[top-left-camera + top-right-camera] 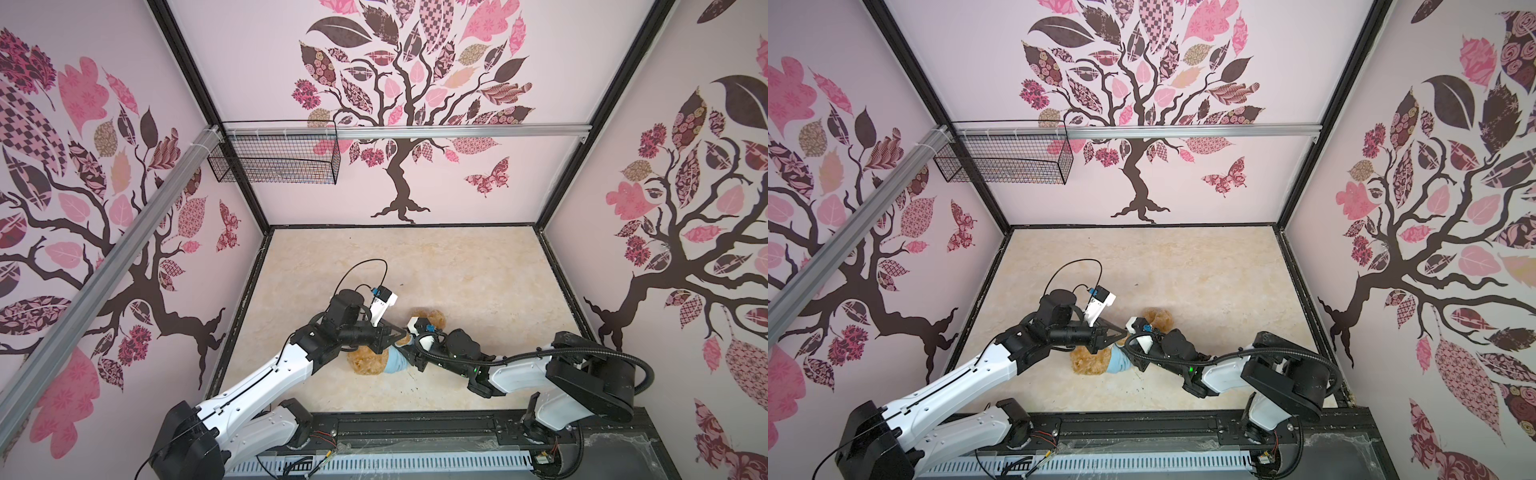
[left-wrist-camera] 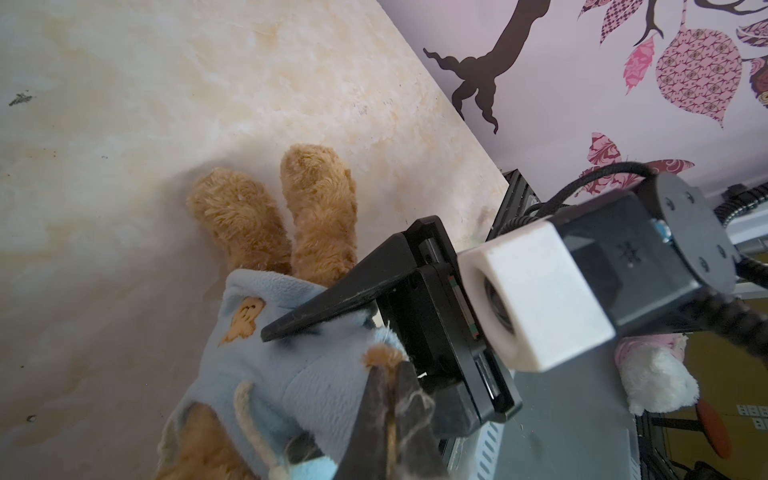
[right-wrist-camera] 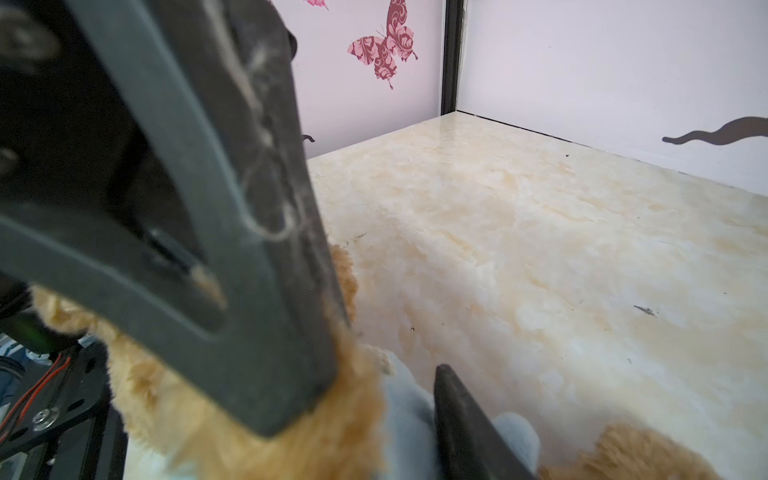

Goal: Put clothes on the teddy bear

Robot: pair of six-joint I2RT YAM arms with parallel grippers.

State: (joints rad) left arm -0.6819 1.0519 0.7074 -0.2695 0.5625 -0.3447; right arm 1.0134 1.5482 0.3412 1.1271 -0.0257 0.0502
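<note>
The teddy bear [image 1: 365, 362] [image 1: 1086, 363] lies on the marble table, legs [image 2: 320, 208] toward the back. A light-blue shirt [image 1: 395, 360] [image 2: 266, 365] with an orange bear print covers its middle. My left gripper [image 1: 404, 332] [image 2: 388, 374] is shut on a golden paw tuft poking out of the shirt's sleeve. My right gripper [image 1: 409, 348] [image 3: 395, 407] meets it from the right. One of its fingers [image 2: 324, 307] [image 3: 465, 424] lies against the blue fabric and the gripper is part open.
A black wire basket [image 1: 274, 158] hangs from the aluminium rail at the back left. Papered walls close the table [image 1: 457, 270] on three sides. A pink and white plush [image 2: 652, 374] lies outside the cell, seen in the left wrist view.
</note>
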